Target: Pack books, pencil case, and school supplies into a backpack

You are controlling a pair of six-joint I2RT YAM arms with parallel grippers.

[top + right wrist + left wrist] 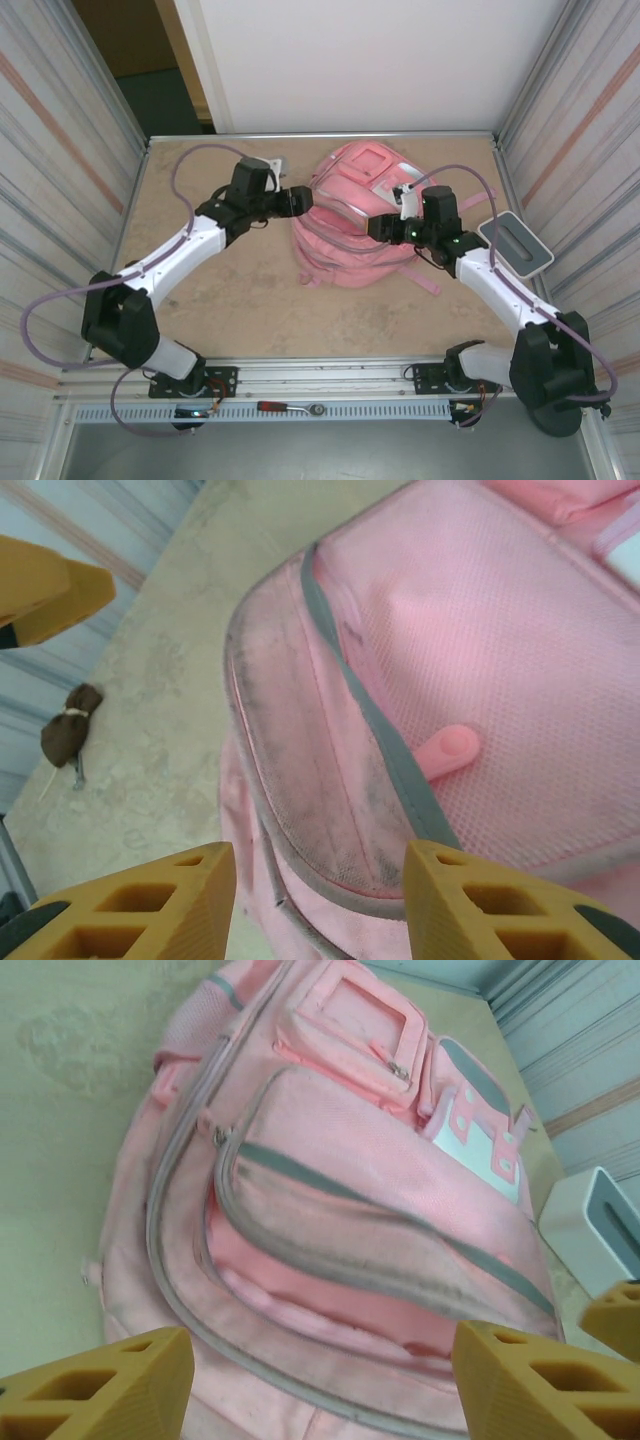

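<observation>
1. The left gripper has its fingers spread wide with nothing between them. The backpack lies just ahead of and below the fingers, with the gripper at the bag's side edge.
2. The right gripper has its fingers parted and holds nothing. The backpack lies directly beneath it.
3. The bag lies flat, pockets up, between the two grippers. Its long axis runs across the line that joins them.
4. A pink zip pull lies just ahead of the right gripper's fingers, off toward one finger, beside a grey zip line. We judge the right arm the nearer to it.
5. The bag's large front compartment lies unzipped and open. We cannot tell what the bag contains.
</observation>
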